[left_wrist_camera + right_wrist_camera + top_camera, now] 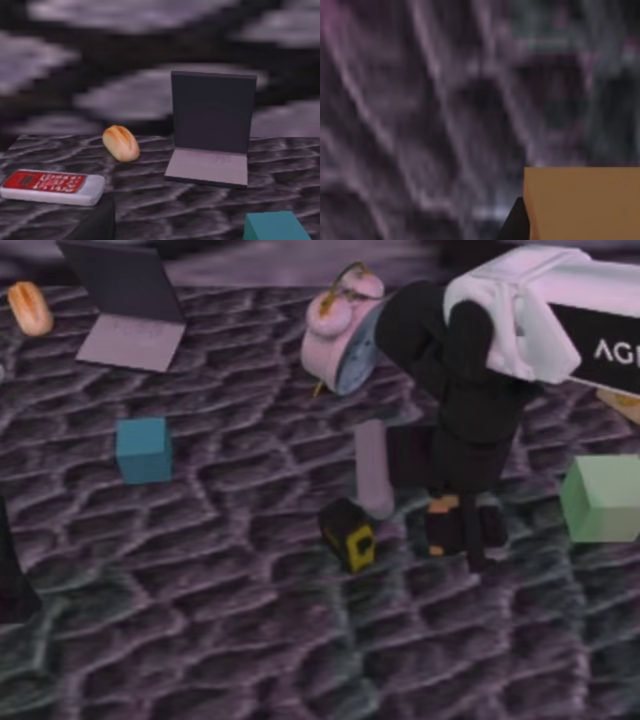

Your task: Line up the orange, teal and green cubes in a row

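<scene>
A dark table (200,620) with a rippled purple-grey surface, seen from above, with two AgileX arms. The landmark is the small black-and-yellow block (349,534) near the table's middle.

The right arm reaches in from the upper right, and the right gripper (462,530) points down just to the right of the block. Its black fingers (492,525) are closed around the orange cube (443,506), of which only slivers show from above. In the right wrist view the orange cube (582,202) fills the corner close to the camera, with a dark finger (516,222) against its side.

The teal cube (143,450) sits well to the left of the block and a little farther back, apart from everything else. The green cube (602,498) sits far to the right of the block, at the table's right edge, beyond the right gripper.

Behind the block stands a pink alarm clock (340,328). An open laptop (130,305) and a bread roll (29,307) lie far back-left of the block.

The left arm is parked at the table's left edge, well to the left of the block; whether its gripper is open or closed I cannot tell.
</scene>
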Controlling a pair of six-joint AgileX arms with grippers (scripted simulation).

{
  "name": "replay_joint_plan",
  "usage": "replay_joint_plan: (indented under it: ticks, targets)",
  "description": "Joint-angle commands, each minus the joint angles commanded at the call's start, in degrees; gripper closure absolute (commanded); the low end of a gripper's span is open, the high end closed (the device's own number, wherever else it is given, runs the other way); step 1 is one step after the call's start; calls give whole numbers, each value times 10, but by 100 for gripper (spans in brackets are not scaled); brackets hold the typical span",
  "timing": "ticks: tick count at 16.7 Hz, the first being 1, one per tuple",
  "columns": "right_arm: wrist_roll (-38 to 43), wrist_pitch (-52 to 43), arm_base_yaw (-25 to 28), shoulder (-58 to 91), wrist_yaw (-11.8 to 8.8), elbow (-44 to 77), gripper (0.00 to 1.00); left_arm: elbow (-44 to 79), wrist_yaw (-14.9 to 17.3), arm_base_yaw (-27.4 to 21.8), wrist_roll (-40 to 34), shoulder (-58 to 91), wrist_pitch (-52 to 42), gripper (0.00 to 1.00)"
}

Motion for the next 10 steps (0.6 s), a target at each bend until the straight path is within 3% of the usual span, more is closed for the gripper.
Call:
replay_joint_plan:
  ticks: [5,10]
  targets:
    - [2,8,-2,5,0,-5,100,0,0,0,0,0,0,0]
    - [3,101,-1,33,0,-67,100,0,0,0,0,0,0,0]
